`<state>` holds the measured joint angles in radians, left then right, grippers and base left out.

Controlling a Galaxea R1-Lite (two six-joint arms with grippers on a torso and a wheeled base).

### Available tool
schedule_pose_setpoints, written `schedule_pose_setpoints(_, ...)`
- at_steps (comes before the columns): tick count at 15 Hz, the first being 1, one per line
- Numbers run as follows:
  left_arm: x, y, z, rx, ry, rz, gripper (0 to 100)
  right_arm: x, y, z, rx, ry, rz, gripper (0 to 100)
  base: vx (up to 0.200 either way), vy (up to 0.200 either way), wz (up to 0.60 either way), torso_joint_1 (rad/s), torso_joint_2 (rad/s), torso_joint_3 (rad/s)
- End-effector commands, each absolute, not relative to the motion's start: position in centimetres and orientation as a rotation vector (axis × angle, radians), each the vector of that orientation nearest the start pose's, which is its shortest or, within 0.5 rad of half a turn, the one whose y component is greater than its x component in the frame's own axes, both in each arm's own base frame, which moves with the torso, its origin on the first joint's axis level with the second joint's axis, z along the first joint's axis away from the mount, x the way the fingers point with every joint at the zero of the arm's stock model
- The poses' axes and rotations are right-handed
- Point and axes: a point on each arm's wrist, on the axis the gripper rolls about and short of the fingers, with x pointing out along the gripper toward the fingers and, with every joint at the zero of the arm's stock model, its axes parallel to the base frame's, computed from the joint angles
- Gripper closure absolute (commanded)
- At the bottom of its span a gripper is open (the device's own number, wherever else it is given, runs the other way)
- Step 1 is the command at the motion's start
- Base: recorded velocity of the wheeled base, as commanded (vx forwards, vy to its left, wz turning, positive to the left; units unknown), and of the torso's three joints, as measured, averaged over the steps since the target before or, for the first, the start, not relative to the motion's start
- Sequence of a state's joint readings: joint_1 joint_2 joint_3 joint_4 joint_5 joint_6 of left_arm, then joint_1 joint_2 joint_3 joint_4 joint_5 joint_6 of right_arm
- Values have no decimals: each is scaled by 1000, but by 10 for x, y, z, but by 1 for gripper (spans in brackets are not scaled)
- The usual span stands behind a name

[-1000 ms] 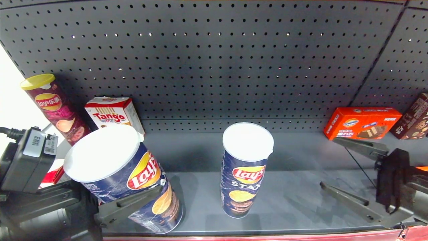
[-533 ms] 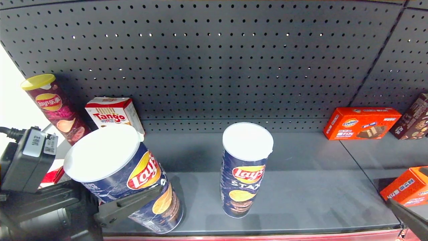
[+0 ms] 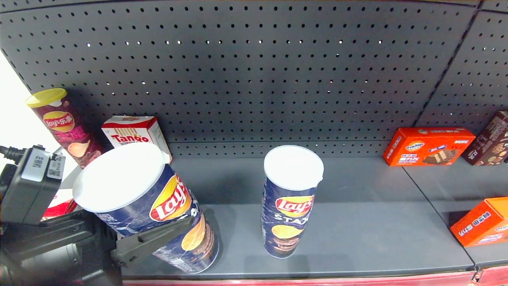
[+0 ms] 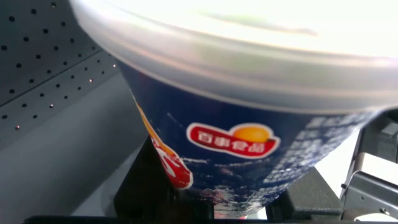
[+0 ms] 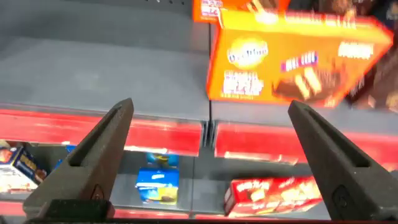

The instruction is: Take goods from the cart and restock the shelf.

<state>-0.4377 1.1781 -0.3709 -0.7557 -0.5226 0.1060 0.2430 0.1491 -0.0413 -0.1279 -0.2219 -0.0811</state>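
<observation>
My left gripper (image 3: 158,226) is shut on a dark blue chip can (image 3: 154,206) with a white lid, holding it tilted at the left front of the grey shelf (image 3: 357,234). Whether the can's base touches the shelf I cannot tell. The same can (image 4: 249,143) is seen from close up in the left wrist view. A second, matching blue can (image 3: 289,206) stands upright mid-shelf, apart from the held one. My right gripper (image 5: 211,168) is open and holds nothing, off the shelf's right front, facing an orange box (image 5: 292,62).
A purple can (image 3: 63,123) and a white and red box (image 3: 133,133) stand at the back left. Orange boxes (image 3: 428,145) (image 3: 482,222) and a brown box (image 3: 492,145) sit at the right. Bare shelf lies between the upright can and those boxes. Below the red shelf edge (image 5: 161,134) are more goods (image 5: 155,183).
My right gripper has drawn back off the shelf and out of the head view to the right. The left gripper and its can stayed almost still.
</observation>
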Motion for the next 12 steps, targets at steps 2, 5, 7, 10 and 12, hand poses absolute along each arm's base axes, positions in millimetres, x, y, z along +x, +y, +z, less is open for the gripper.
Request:
schedule_pose_setpoints(2,140,-78,197,95,6,-962,100,-14,-8,84,-82,31,43,0,0,0,0,0,0,0)
schedule_pose_setpoints(5,140,-78,197,95,8,-962,100,-14,-4,84,-87,24,222,0,0,0,0,0,0,0)
schedule_pose_setpoints(7,140,-78,196,95,11,-961,100,-15,-3,84,-81,44,289,0,0,0,0,0,0,0)
schedule_pose_setpoints(10,139,-77,196,95,8,-955,100,-15,-7,84,-36,59,96,0,0,0,0,0,0,0)
schedule_pose_setpoints(12,137,-76,197,94,3,-960,100,-14,-6,83,-34,42,113,0,0,0,0,0,0,0)
